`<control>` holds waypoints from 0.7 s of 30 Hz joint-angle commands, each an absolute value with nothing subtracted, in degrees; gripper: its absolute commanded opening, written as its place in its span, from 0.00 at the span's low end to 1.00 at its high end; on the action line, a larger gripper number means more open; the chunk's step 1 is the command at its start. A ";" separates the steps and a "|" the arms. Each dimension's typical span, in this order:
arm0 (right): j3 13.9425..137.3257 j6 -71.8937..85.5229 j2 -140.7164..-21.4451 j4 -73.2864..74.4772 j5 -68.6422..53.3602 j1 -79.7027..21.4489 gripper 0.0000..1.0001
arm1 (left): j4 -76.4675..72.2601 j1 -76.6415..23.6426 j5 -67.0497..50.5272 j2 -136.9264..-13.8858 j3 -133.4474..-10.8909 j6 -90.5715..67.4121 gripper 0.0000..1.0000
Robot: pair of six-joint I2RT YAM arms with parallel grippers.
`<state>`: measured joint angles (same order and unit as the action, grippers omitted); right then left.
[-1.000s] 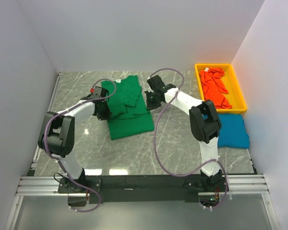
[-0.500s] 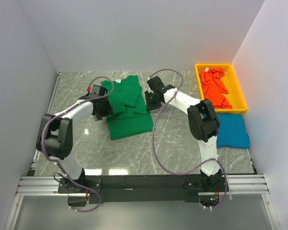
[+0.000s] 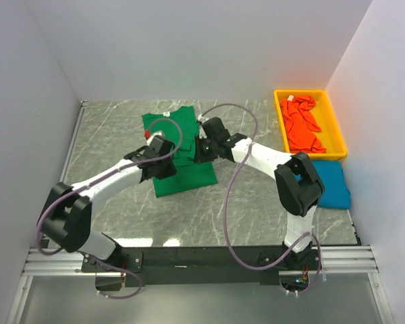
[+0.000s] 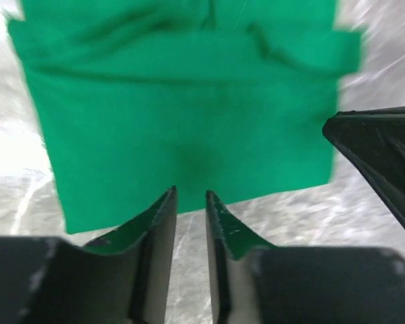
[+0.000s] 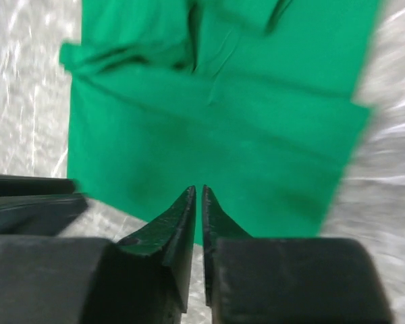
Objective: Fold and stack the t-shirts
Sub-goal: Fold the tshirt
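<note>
Green t-shirt [image 3: 185,177] lies flat at bench centre, collar toward 12 o'clock, sleeves turned in, hem toward 6 o'clock. Left tool [image 4: 190,194] hovers above the hem half with its fingers slightly spread and empty. Right tool [image 5: 197,190] hovers beside it, fingers parted by a slit only, pinching nothing. Judged step: the crosswise fold. Recommendation: spread both tools wider, seat one on each hem corner, pinch all layers, lift level and together, and lay the hem at the collar. Risk: an uneven lift skews the fold. Blue t-shirt [image 3: 327,185] sits folded at 4 o'clock. Orange-red t-shirt [image 3: 302,125] lies crumpled in the yellow bin [image 3: 279,108] at 2 o'clock. Bench [image 3: 108,128] is glossy grey marble-pattern, with plain white walls on three sides.
</note>
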<state>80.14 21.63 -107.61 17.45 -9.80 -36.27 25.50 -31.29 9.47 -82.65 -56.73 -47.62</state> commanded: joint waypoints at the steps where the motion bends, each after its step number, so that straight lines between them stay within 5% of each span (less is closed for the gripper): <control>1: 77.96 24.08 -109.68 10.91 -13.70 -37.00 0.13 | 20.93 -33.04 7.74 -85.86 -54.06 -50.10 0.28; 16: 81.65 24.00 -121.11 4.75 -14.15 -37.44 0.13 | 17.75 -36.39 4.13 -95.19 -46.85 -51.33 0.23; 21: 91.74 23.20 -127.08 8.69 -11.25 -35.34 0.14 | 19.07 -36.65 4.31 -94.66 -45.79 -51.24 0.21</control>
<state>85.93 24.43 -124.20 7.99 -14.96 -37.04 15.84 -35.68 6.02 -92.51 -48.84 -50.59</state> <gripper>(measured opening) 0.138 0.215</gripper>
